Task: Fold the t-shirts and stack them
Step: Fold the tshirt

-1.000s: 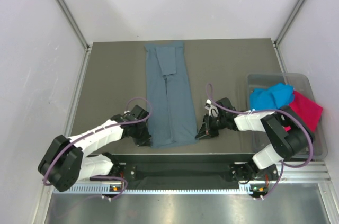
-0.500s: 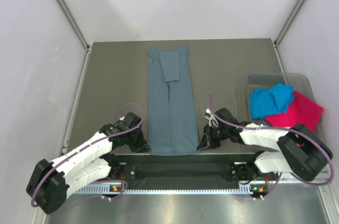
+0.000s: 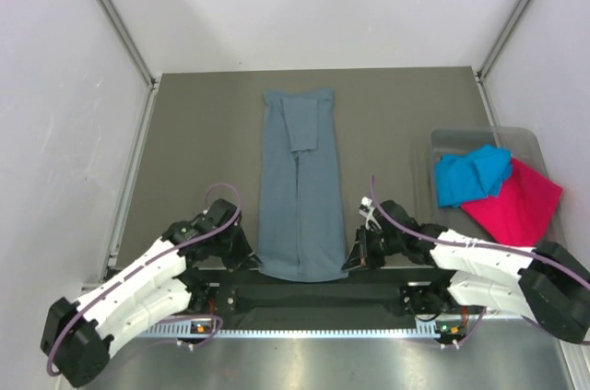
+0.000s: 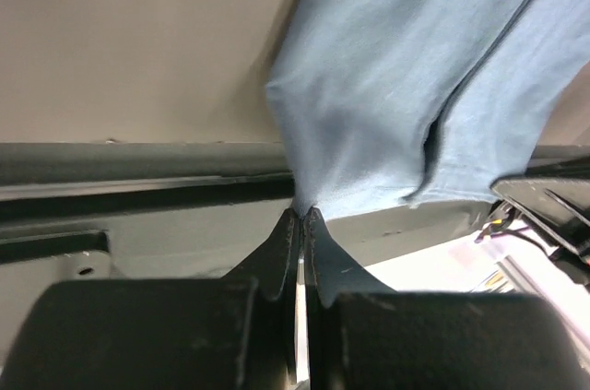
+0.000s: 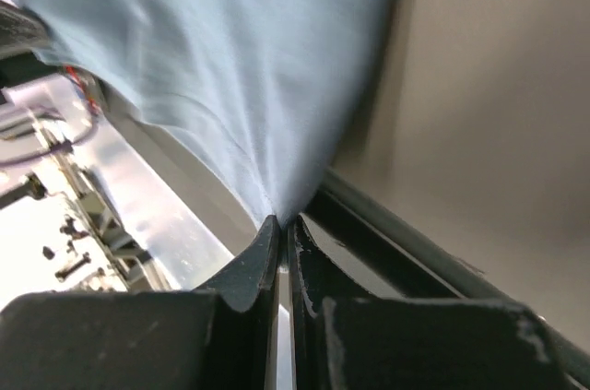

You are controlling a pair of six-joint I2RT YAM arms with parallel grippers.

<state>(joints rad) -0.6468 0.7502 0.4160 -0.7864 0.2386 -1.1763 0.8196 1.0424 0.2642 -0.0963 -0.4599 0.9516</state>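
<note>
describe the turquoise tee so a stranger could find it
Find the clear tub at the table's right edge. Two crumpled tees sit there. The turquoise tee is the left one, bright blue beside the pink tee.

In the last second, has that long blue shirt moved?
Yes. The slate-blue t-shirt slid toward the table's near edge, which its hem now overhangs; its far end left the far edge.

The dark table point(image 3: 194, 150) carried a slate-blue tee point(image 3: 300, 196), folded into a long strip, and a tub point(image 3: 442, 139) at its right edge.
</note>
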